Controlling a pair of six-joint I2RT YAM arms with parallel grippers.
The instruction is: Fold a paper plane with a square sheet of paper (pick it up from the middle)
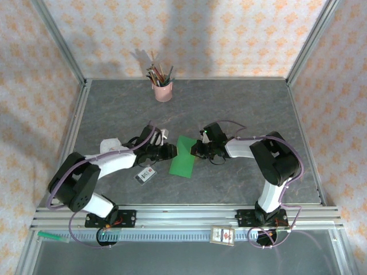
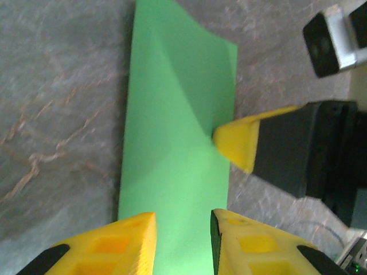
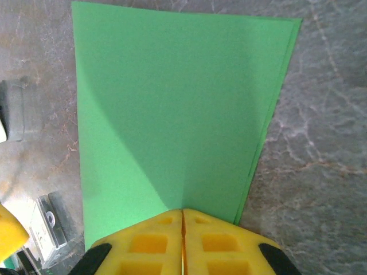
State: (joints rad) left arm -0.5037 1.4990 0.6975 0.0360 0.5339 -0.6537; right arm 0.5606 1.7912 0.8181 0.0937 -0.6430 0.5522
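Note:
The square sheet of paper (image 1: 183, 157) lies in the middle of the table, bright green and folded to a narrow rectangle. My right gripper (image 1: 195, 150) meets it from the right. In the right wrist view its jaws (image 3: 182, 211) are pressed together on the paper's (image 3: 172, 103) near edge, and a soft ridge runs out from the pinch. My left gripper (image 1: 171, 151) reaches in from the left. In the left wrist view its fingers (image 2: 182, 220) stand apart over the end of the paper (image 2: 172, 114), while the right gripper's yellow fingertip (image 2: 238, 143) holds the long edge, lifted slightly there.
A pink cup of pencils (image 1: 163, 90) stands at the back. A small white dark-bordered card (image 1: 145, 175) lies just left of the paper, beside the left arm. A crumpled white thing (image 1: 112, 146) sits by that arm's elbow. Metal rails run along the table's edges.

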